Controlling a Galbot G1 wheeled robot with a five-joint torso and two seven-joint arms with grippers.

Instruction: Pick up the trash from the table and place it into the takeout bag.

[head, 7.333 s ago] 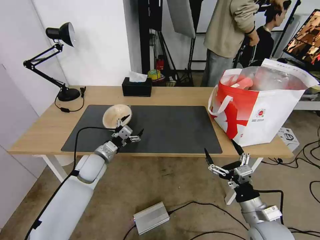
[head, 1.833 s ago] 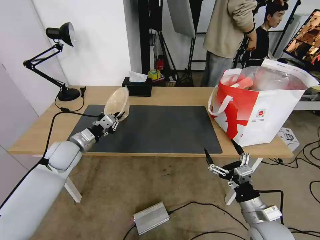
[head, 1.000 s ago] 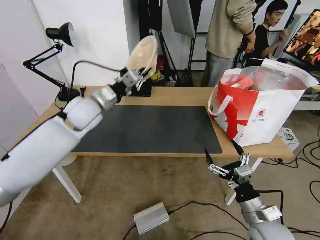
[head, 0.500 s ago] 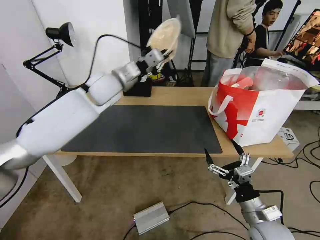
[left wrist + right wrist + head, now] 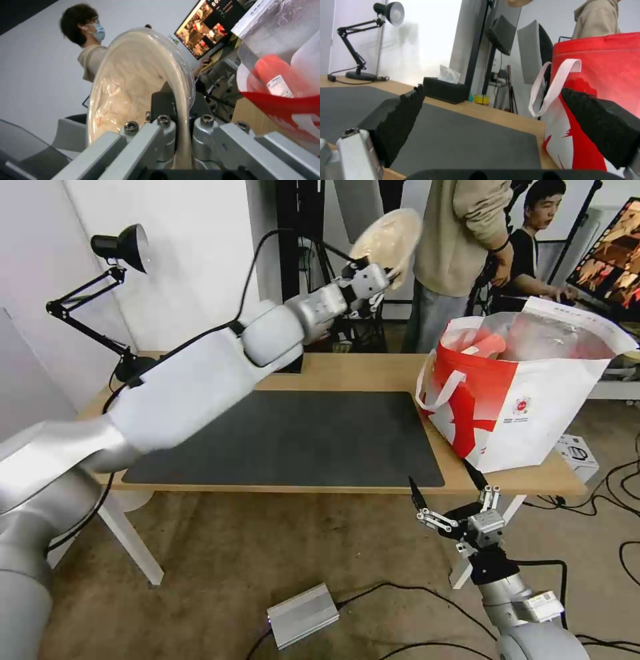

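My left gripper (image 5: 381,270) is shut on the rim of the beige pulp bowl (image 5: 390,237), which is held on edge high above the table's (image 5: 347,372) back edge, left of the takeout bag (image 5: 533,407). In the left wrist view the fingers (image 5: 163,110) clamp the bowl (image 5: 133,85), with the bag's foil lining (image 5: 283,37) close by. A red cup (image 5: 490,345) lies inside the bag. My right gripper (image 5: 445,492) is held open a little above the table's front edge, in front of the bag (image 5: 603,62).
A dark grey mat (image 5: 300,437) covers the table's middle. A black desk lamp (image 5: 120,247) stands at the back left and a black tissue box (image 5: 445,92) at the back. Cables and a metal box (image 5: 303,617) lie on the floor.
My left arm has lifted the bowl off the mat and swung it up and to the right, toward the bag. The right arm has stayed where it was.
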